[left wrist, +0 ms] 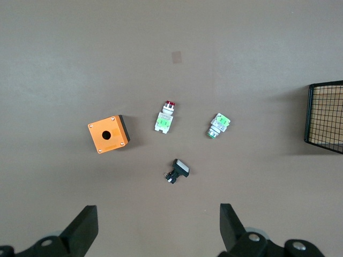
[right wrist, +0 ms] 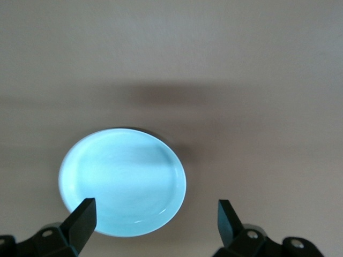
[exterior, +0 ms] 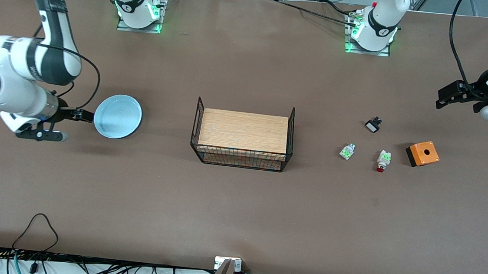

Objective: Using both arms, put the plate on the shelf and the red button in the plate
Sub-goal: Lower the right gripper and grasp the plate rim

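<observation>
The plate, a round, shallow dish of pale light-blue glossy ware, lies flat on the brown bench toward the right arm's end, well apart from the wire basket with a wooden top at the middle. It looks stiff, smooth and likely breakable, and probably slippery; lying flat, it offers only its raised rim, so a hold across the rim edge, one finger inside and one outside, seems the sensible choice. The right pincer hangs just beside the plate, its fingers spread wide and holding nothing; in the right wrist view the plate sits partly between those spread fingers.

The red button, a small white push-button part with a green patch and a red cap, lies on its side toward the left arm's end, between a similar white-and-green part with no red tip and an orange square box with a round hole; a small black-and-white part lies farther from the front camera. It should be light and rigid, best pinched across its white body. The left pincer hovers over bare bench near that end, fingers wide apart and empty.
</observation>
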Available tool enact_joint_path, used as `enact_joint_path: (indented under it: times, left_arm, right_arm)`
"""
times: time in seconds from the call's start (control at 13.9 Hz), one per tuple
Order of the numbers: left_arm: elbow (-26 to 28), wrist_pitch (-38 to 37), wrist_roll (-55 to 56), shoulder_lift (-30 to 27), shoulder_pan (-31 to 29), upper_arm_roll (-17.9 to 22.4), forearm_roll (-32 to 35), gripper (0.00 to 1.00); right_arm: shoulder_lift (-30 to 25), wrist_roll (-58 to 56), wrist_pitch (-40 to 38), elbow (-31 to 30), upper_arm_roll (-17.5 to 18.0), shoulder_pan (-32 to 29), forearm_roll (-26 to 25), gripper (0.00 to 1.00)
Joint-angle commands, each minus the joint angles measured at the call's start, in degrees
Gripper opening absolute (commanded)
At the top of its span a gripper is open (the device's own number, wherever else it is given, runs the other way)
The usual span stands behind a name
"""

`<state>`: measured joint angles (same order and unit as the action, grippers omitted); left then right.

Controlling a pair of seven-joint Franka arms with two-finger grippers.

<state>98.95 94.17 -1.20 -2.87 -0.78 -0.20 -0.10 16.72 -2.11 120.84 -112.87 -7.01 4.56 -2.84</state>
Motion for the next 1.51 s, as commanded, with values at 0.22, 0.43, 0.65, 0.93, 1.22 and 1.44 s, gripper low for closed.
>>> enact_joint_path:
  times: [0.22, 0.43, 0.65, 0.93, 1.22, 1.44]
  left_arm:
    - [-0.9, -1.2, 0.3, 0.1, -0.4, -0.1, 0.7, 1.0]
    - [-0.9, -1.2, 0.3, 0.1, -0.4, -0.1, 0.7, 1.0]
    - [-0.9, -1.5, 0.3, 0.1, -0.4, -0.1, 0.7, 1.0]
    - [-0.9, -1.6, 0.3, 0.1, -0.4, -0.1, 0.7, 1.0]
    - [-0.9, -1.6, 0.3, 0.1, -0.4, -0.1, 0.7, 1.0]
    - [-0.9, -1.5, 0.3, 0.1, -0.4, -0.1, 0.7, 1.0]
  right_arm:
    - [-2.0, -4.8, 12.6, -14.0, 0.4, -4.7, -0.9, 1.0]
    - [0.3, -4.8, 14.9, -15.3, 0.4, -5.0, -0.9, 1.0]
    - [2.4, -4.7, 16.2, -15.2, 0.4, -4.7, -0.9, 1.0]
    - [4.4, -3.8, 18.7, -15.0, 0.5, -4.7, -0.2, 0.96]
    - [5.6, -2.1, 21.5, -14.9, 0.8, -4.7, -0.1, 0.87]
    - [5.7, -2.8, 20.8, -15.1, 0.9, -4.3, -0.2, 0.26]
